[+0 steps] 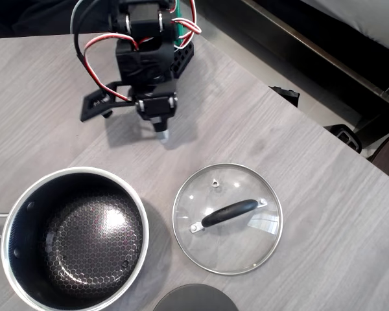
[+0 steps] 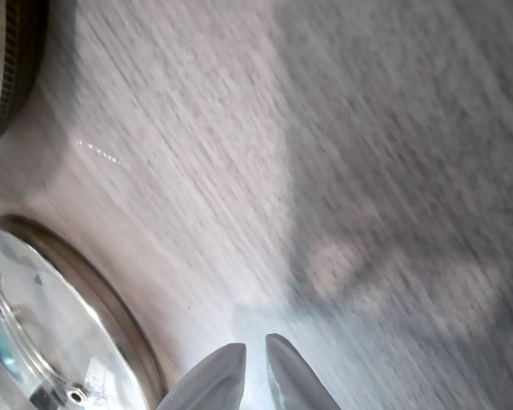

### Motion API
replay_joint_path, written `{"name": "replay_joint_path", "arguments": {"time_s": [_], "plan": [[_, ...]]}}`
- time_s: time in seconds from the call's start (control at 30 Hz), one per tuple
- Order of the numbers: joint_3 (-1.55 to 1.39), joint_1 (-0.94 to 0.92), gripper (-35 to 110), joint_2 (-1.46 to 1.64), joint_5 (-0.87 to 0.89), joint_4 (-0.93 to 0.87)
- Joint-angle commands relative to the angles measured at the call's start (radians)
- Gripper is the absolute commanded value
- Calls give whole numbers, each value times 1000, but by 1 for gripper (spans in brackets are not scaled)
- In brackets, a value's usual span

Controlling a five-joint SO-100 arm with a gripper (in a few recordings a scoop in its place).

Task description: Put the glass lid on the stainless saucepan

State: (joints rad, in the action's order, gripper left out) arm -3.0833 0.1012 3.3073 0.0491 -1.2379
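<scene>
The glass lid (image 1: 227, 217) lies flat on the table at the centre right of the overhead view, its black bar handle (image 1: 229, 212) up and its steam vent (image 1: 215, 183) toward the arm. The stainless saucepan (image 1: 74, 236), with a black honeycomb interior, stands uncovered at the lower left, a short gap from the lid. My gripper (image 1: 162, 133) is down at the bare table, behind and left of the lid, holding nothing. In the wrist view its fingertips (image 2: 225, 369) sit nearly together around nothing, and the lid's rim (image 2: 111, 299) curves at the lower left.
A dark grey opaque disc (image 1: 194, 298) lies at the front edge of the overhead view between pan and lid. The grey wood table (image 1: 298, 129) ends along a diagonal edge at the right. A dark ribbed rim (image 2: 13, 68) shows at the wrist view's top left.
</scene>
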Motion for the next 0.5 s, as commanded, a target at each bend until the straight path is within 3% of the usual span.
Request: {"name": "replay_joint_path", "arguments": {"time_s": [0.0, 0.17, 0.3, 0.37, 0.47], "plan": [[-9, 57, 0, 29, -46, 31], [133, 86, 0, 3, -147, 126], [434, 112, 0, -362, -161, 268], [738, 146, 0, -675, -118, 193], [1282, 213, 0, -1154, -49, -61]]}}
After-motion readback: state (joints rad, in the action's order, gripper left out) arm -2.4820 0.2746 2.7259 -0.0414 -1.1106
